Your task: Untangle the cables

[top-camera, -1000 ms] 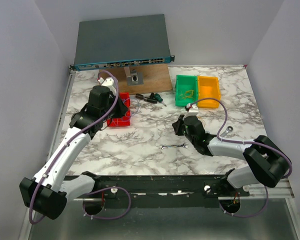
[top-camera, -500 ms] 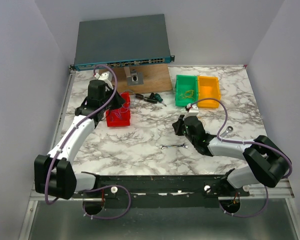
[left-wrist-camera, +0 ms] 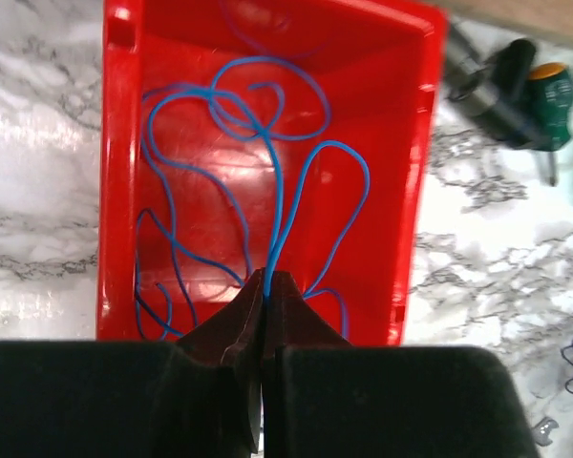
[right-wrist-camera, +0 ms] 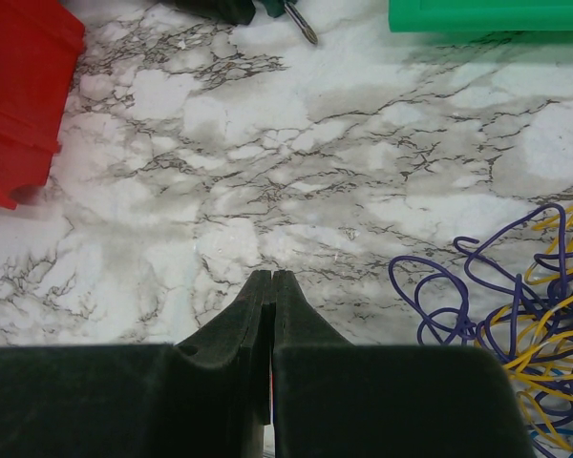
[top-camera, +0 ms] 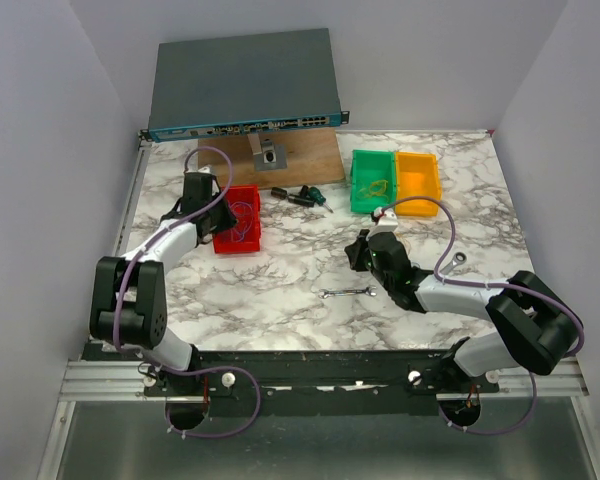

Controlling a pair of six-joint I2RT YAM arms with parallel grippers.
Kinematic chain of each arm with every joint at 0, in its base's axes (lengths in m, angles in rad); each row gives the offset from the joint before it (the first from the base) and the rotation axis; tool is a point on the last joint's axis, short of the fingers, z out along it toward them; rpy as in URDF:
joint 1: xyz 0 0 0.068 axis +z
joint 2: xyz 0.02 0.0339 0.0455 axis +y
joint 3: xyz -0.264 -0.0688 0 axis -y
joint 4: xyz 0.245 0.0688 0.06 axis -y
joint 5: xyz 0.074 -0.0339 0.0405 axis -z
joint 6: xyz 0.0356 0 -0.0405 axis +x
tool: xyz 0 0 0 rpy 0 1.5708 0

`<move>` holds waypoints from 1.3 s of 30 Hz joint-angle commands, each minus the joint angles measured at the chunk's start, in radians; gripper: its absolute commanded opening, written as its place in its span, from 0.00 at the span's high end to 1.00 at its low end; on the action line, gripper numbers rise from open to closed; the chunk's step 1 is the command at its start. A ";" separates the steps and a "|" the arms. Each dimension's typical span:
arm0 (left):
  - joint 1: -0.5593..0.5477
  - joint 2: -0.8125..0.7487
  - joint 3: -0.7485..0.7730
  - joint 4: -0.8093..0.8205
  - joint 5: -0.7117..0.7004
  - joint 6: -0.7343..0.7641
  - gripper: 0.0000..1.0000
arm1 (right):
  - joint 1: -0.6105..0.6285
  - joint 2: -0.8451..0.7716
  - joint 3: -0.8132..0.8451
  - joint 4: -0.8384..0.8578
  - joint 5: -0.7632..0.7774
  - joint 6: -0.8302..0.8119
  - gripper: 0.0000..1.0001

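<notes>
Marble table (top-camera: pixel 290 272), plain grey walls (top-camera: pixel 430 60)

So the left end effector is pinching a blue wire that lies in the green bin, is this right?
Not quite: the bin is red, not green. The left wrist view shows the left end effector shut on a blue wire whose loops lie in the red bin.

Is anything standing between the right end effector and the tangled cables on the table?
Nothing visible. Only bare marble table lies between the shut right end effector and the cable tangle, at the lower right of its wrist view.
</notes>
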 commanded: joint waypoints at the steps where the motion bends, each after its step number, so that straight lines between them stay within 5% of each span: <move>1: -0.006 0.049 0.031 -0.040 -0.093 -0.010 0.90 | 0.008 -0.011 -0.007 0.025 0.035 0.006 0.99; 4: -0.007 0.043 0.042 -0.061 -0.120 -0.007 0.59 | 0.008 -0.013 -0.006 0.020 0.047 0.004 0.99; 8: -0.027 -0.043 0.002 -0.028 -0.120 0.011 0.28 | 0.009 -0.015 -0.009 0.019 0.055 0.007 0.98; 18: -0.152 -0.265 -0.064 -0.060 -0.208 0.006 0.25 | 0.009 -0.039 -0.023 0.016 0.081 0.010 0.96; 21: -0.214 -0.367 -0.146 0.033 -0.159 0.022 0.16 | 0.009 -0.056 -0.030 0.013 0.097 0.015 0.93; 28: -0.422 -0.468 -0.274 0.204 -0.133 0.030 0.01 | 0.005 -0.140 0.028 -0.227 0.254 0.091 0.56; 39: -0.600 -0.352 -0.269 0.411 -0.150 0.103 0.01 | -0.158 -0.320 -0.013 -0.557 0.237 0.179 0.42</move>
